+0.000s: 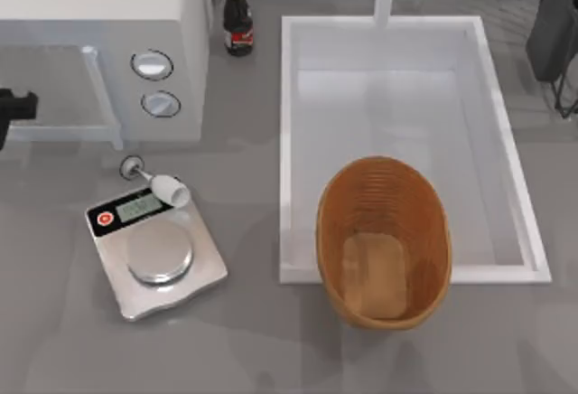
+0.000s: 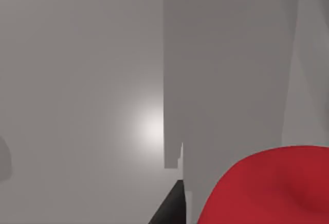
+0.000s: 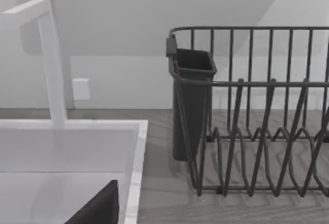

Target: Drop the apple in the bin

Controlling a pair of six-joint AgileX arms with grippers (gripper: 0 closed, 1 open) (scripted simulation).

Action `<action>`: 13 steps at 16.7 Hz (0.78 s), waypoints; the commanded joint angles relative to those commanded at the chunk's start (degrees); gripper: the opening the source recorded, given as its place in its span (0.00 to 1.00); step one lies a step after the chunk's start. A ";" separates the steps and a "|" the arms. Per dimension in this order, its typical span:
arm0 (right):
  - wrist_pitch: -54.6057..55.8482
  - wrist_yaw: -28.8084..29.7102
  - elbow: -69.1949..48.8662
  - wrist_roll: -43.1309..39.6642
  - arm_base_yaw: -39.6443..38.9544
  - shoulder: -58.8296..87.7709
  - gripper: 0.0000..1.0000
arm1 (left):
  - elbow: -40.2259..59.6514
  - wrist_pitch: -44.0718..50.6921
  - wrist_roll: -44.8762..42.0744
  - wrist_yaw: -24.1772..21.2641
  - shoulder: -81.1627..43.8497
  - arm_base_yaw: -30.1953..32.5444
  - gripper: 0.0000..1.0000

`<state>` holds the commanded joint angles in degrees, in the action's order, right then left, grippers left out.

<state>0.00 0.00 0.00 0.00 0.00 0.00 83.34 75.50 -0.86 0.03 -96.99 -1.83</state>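
From the top view, the bin [image 1: 383,243] sits at lower centre-right, straddling the front rim of the sink [image 1: 291,141], and I can see its flat lighter bottom bare: nothing has been dropped in it. So the job is not done.

The apple [image 2: 272,188] fills the lower right corner of the left wrist view, very close to the camera, against plain grey surfaces. I judge it lies somewhere near my left arm, whose dark tip [image 1: 13,109] pokes in at the far left edge of the top view, in front of the microwave [image 1: 99,14]. I cannot say whether the apple is inside the microwave or merely beside it. A dark sliver shows next to the apple at the bottom of that wrist view, probably part of the left gripper, but I cannot tell whether that gripper is open, closed or holding the fruit.

My right arm [image 1: 553,32] is out of the top view, its camera facing the dish rack [image 3: 252,111]; its gripper's state I cannot tell either.

What remains, as I read it: secure the apple if it isn't already, carry it rightward past the scale [image 1: 158,254] and release it over the bin.
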 joint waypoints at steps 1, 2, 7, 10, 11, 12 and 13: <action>0.00 0.00 0.00 0.00 0.00 0.00 1.00 | 0.01 0.06 0.21 0.01 -0.05 0.07 0.00; 0.00 0.00 0.00 0.00 0.00 0.00 1.00 | 0.06 0.37 1.24 0.08 -0.32 0.40 0.00; 0.00 0.00 0.00 0.00 0.00 0.00 1.00 | 1.18 3.85 14.82 0.81 -3.55 4.66 0.00; 0.00 0.00 0.00 0.00 0.00 0.00 1.00 | 2.52 7.15 29.08 1.44 -6.71 9.05 0.00; 0.00 0.00 0.00 0.00 0.00 0.00 1.00 | 3.08 8.42 34.76 1.67 -7.93 10.77 0.00; 0.00 0.00 0.00 0.00 0.00 0.00 1.00 | 3.69 9.72 40.66 1.90 -9.19 12.54 0.00; 0.00 0.00 0.00 0.00 0.00 0.00 1.00 | 4.36 11.07 46.85 2.13 -10.51 14.39 0.00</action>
<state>0.00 0.00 0.00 0.00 0.00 0.00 87.71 86.56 45.99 2.16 -107.49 12.56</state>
